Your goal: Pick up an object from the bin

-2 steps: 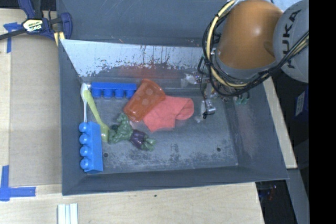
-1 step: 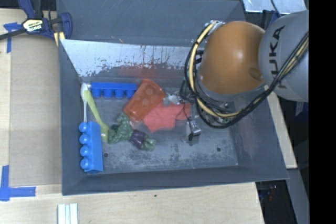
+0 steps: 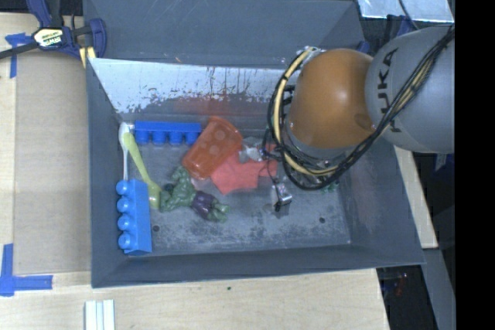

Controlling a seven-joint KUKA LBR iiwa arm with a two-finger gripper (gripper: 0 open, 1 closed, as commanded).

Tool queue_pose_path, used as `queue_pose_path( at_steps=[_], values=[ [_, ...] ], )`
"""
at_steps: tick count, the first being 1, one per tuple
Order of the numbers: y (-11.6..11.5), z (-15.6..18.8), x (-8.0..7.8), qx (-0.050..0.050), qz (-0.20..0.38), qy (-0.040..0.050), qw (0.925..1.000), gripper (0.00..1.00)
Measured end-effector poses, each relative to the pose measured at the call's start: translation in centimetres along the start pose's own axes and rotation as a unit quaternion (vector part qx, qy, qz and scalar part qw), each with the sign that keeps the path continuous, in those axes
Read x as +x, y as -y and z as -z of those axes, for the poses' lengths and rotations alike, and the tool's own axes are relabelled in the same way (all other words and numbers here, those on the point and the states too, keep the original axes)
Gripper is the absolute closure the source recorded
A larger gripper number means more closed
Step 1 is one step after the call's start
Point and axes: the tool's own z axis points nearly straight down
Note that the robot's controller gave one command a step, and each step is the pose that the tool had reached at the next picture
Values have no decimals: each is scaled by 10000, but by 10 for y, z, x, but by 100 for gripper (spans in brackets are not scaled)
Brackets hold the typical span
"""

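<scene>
The gripper (image 3: 280,197) hangs low in the grey metal bin (image 3: 224,27), just right of a flat red plastic block (image 3: 234,178). The block lies mid-bin, partly under an orange studded plastic brick (image 3: 215,147). Whether the gripper is spread or closed I cannot tell. The red block looks light, stiff and smooth, so its free right edge seems the best hold.

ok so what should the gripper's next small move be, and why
Probably a short shift toward the view's left: the gripper hangs over bare bin floor just right of the red piece, which lies against the orange block.
</scene>
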Motion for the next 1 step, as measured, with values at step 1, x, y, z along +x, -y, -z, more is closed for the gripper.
queue_pose_path(
  at_steps=[1],
  values=[
    [12, -39, 2, -9, -80, -52, 10000, 0]
  ],
)
